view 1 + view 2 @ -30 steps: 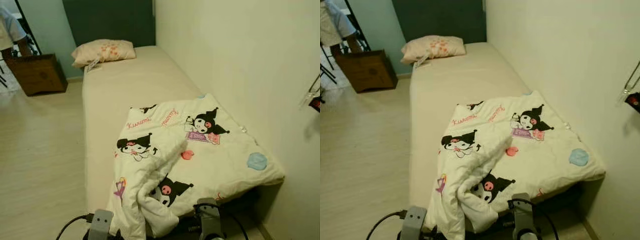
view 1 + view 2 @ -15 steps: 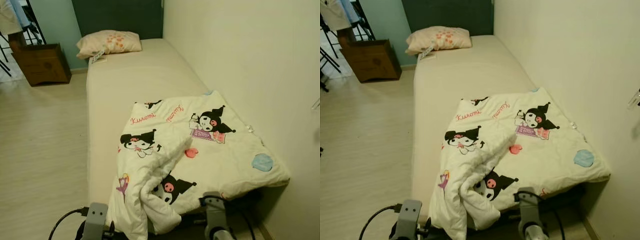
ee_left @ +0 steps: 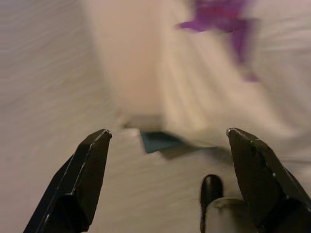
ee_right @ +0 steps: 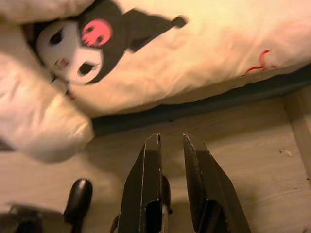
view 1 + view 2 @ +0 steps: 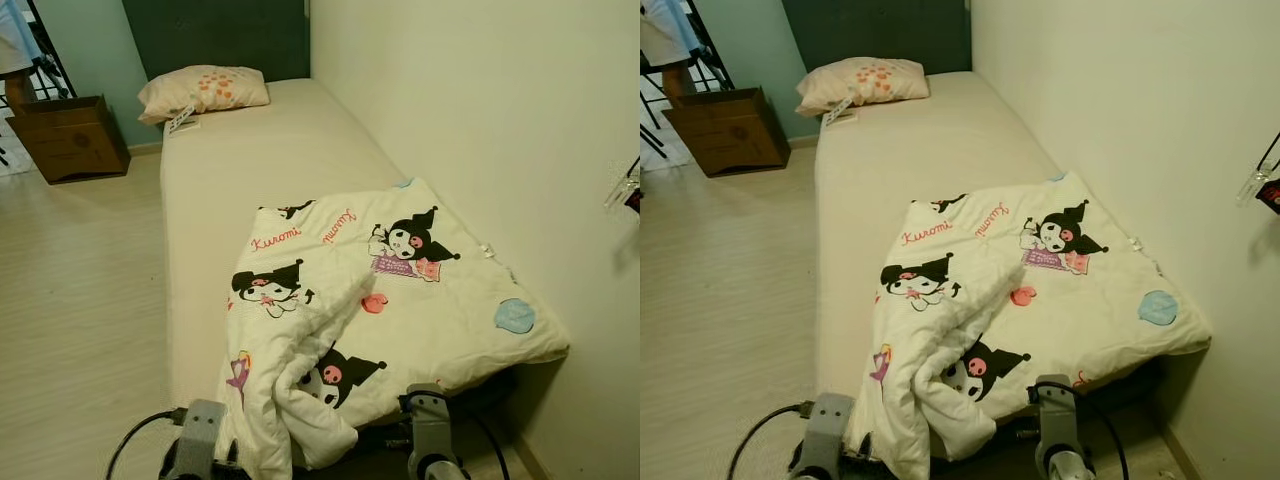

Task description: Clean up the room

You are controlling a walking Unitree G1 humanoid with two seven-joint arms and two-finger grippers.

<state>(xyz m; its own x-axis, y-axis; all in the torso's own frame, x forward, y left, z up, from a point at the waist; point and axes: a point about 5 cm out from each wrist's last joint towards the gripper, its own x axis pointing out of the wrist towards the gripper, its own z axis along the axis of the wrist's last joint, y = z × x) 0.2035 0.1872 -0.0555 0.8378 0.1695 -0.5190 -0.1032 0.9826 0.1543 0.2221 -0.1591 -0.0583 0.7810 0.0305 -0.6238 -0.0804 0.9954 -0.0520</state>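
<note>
A white blanket (image 5: 400,300) printed with black cartoon figures lies crumpled across the foot of a beige bed (image 5: 260,160), one corner hanging over the end. A flowered pillow (image 5: 205,92) rests at the head. My left gripper (image 3: 167,131) hangs open beside the bed's corner, over the floor, with the blanket's hanging edge (image 3: 218,87) beyond it. My right gripper (image 4: 171,137) is slightly open and empty, low over the floor just below the blanket's overhang (image 4: 170,53). Both wrists (image 5: 203,430) (image 5: 430,430) show at the bottom of the eye views.
The bed runs along the wall on the right. A wooden nightstand (image 5: 65,138) stands at the far left by the head of the bed, with a person (image 5: 660,35) behind it. Pale wood floor (image 5: 80,290) stretches to the bed's left. A dark item (image 5: 628,185) hangs on the right wall.
The whole picture has swayed sideways and back, so the camera moved. Blanket, pillow and nightstand lie as before, and both arms stay low.
</note>
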